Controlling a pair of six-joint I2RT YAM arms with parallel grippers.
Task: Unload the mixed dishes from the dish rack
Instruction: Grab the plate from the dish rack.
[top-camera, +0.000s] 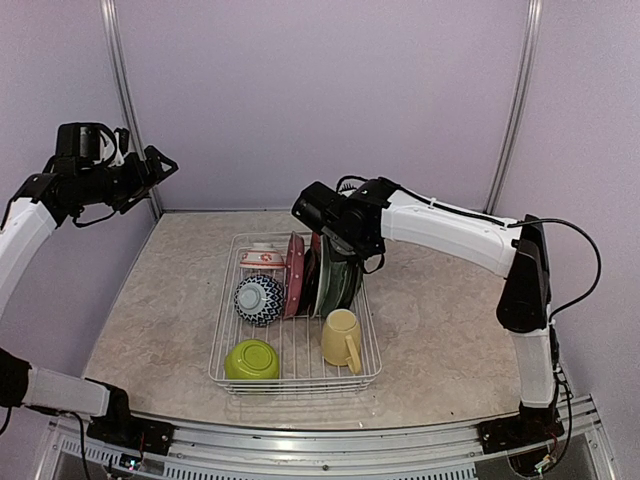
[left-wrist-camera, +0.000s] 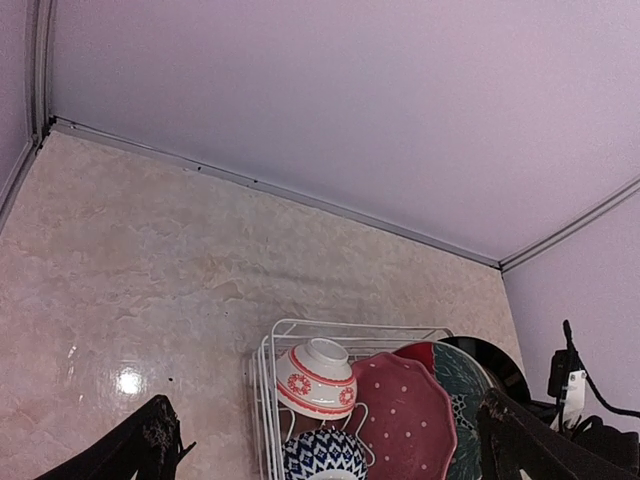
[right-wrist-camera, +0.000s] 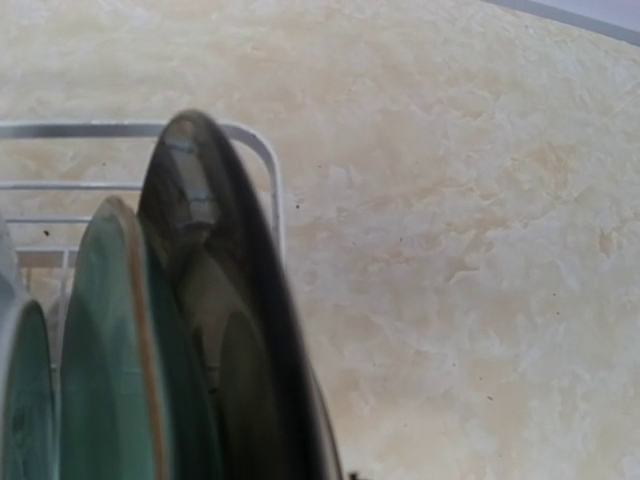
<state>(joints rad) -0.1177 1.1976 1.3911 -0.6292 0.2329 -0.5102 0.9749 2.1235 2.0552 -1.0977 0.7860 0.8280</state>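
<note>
The white wire dish rack (top-camera: 370, 372) stands mid-table. It holds a red-white bowl (top-camera: 262, 258), a blue-patterned bowl (top-camera: 259, 299), a lime green bowl (top-camera: 251, 360), a pale yellow mug (top-camera: 342, 338), a pink dotted plate (top-camera: 294, 276) and dark green plates (top-camera: 338, 288) standing upright. My right gripper (top-camera: 338, 248) is down at the top edge of the dark green plates. Its wrist view shows a dark plate rim (right-wrist-camera: 235, 300) and a green plate (right-wrist-camera: 110, 350) very close, and its fingers are hidden. My left gripper (top-camera: 163, 166) is open and empty, raised high at the far left. Its wrist view looks across the table to the walls, with the rack (left-wrist-camera: 262, 370) at the bottom edge.
The marbled tabletop (top-camera: 440, 330) lies around the rack, bounded by lilac walls. Metal corner posts (top-camera: 125, 100) stand at the back left and back right. The right arm reaches across from the right, with a cable hanging near its elbow (top-camera: 575, 260).
</note>
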